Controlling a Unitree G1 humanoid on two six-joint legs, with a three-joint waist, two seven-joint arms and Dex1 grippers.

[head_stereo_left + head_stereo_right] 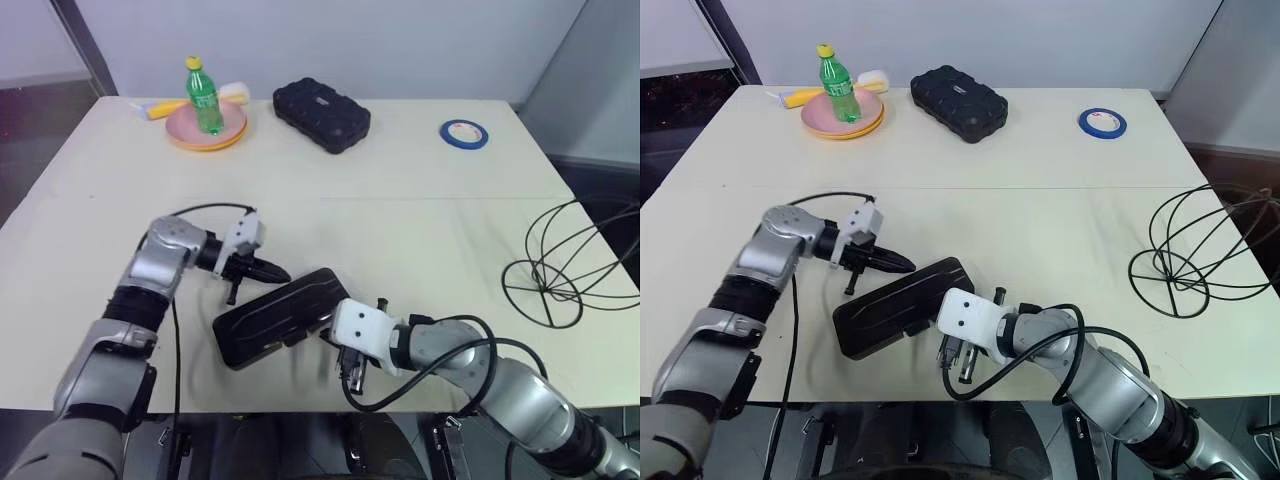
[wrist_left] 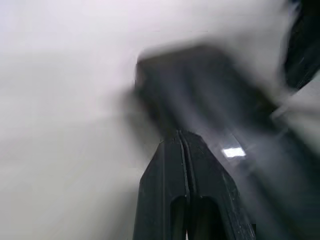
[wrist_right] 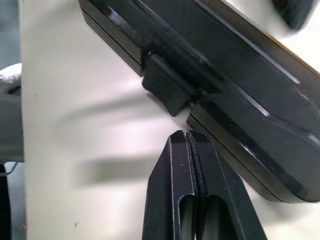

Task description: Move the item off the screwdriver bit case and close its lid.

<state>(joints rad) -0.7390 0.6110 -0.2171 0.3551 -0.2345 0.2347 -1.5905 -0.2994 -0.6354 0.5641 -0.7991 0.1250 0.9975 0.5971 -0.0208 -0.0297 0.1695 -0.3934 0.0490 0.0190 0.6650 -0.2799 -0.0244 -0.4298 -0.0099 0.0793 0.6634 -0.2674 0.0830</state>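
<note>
Now the case (image 1: 277,317) lies shut at six o'clock on the table (image 1: 400,200), sphere (image 1: 575,265) off at three. Both our hands, left (image 1: 268,269) and right (image 3: 188,136), are clenched empty. We judge the case stiff, slick; press its latch (image 3: 165,89).

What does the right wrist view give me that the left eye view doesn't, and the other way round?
Right wrist view: the black latch tab on the case's edge up close, just off the shut right end effector.
Left eye view: the wire sphere off at the table's right edge, the green bottle on its pink plate, the bumpy black case, the blue tape roll, and the left end effector.
Both: the screwdriver bit case, lid down.
</note>
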